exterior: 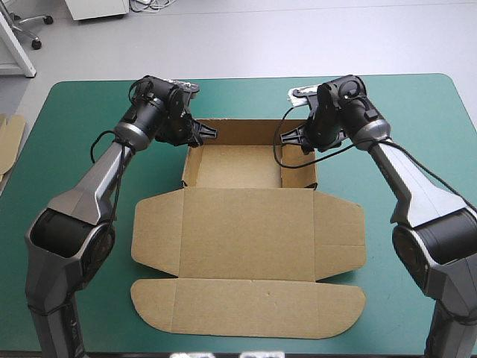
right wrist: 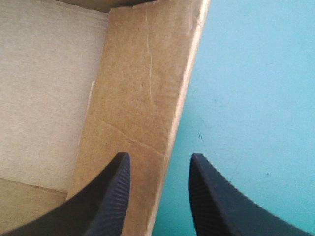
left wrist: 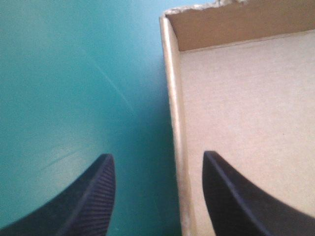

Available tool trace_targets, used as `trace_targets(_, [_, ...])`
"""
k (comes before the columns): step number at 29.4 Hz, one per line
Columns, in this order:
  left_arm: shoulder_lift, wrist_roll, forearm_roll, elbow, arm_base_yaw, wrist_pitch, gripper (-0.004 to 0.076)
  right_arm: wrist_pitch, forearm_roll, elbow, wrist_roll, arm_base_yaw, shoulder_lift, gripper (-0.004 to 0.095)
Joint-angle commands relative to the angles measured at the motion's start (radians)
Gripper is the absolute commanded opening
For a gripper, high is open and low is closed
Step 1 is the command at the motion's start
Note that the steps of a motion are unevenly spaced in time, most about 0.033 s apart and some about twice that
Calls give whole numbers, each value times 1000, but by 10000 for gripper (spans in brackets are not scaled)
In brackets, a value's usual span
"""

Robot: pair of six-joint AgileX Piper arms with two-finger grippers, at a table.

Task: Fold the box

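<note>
The brown box [exterior: 246,224] lies mid-table as an open tray [exterior: 235,165] at its far end, with the lid and its flaps flat toward the near edge. My left gripper [exterior: 209,133] is at the tray's far left corner. In the left wrist view this gripper [left wrist: 156,155] is open and straddles the left wall [left wrist: 173,108], one finger outside over the cover and one over the tray floor. My right gripper [exterior: 292,138] is at the far right corner. It is open [right wrist: 158,155] over the outer edge of the right wall [right wrist: 142,98], which leans inward.
More brown board [exterior: 9,142] shows at the table's left edge. The teal-green cover [exterior: 417,149] is bare to the right of the box and beside the left arm. The long rounded lid flap [exterior: 246,306] reaches close to the near edge.
</note>
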Motion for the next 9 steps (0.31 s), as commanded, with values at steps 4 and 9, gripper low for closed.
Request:
trace_targets(4, [-147, 2, 25, -10, 1, -6, 392, -40, -18, -12, -3, -1, -178, 377])
trace_targets(9, [-326, -11, 83, 184, 1, -116, 386, -195, -14, 138, -15, -1, -359, 377])
